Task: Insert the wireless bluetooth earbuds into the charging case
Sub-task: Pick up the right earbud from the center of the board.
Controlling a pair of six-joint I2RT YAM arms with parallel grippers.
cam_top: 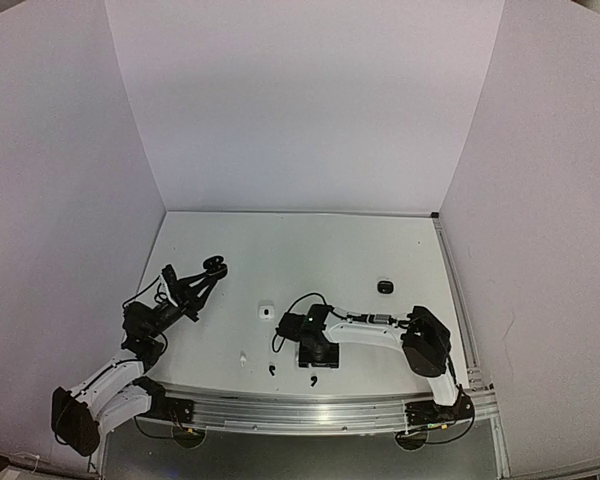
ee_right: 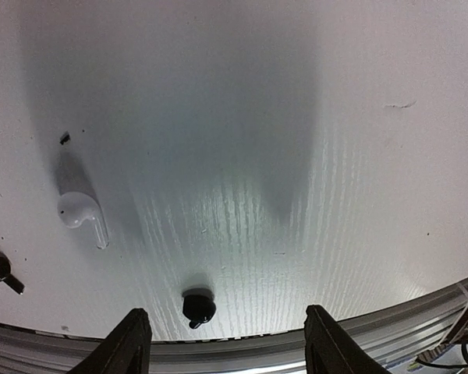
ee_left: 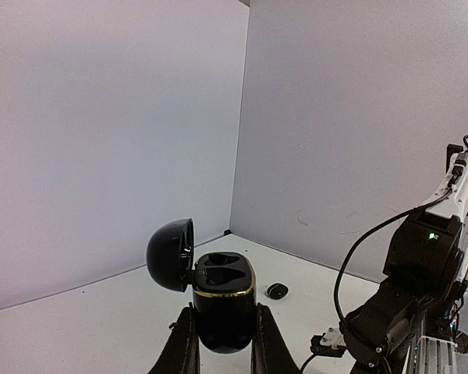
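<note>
Left gripper is clenched on the black charging case, one finger on each flank. The case stands upright with its hinged lid swung back to the left in the wrist view, and its two sockets face up toward the camera. From the top view I place this grip over the left part of the table, well apart from the earbuds. Right gripper is released, jaws spread wide and pointing down at the table near its front rail. A black earbud lies on the surface between the fingers, nearer the left one in the wrist view and touching neither. A white earbud lies on its side further left in that view. A second black earbud sits at the left edge of the frame. All three lie loose on the table near the front edge, none in a case. A small white case sits mid-table between the arms. A closed black case sits to the right, beyond the right arm.
</note>
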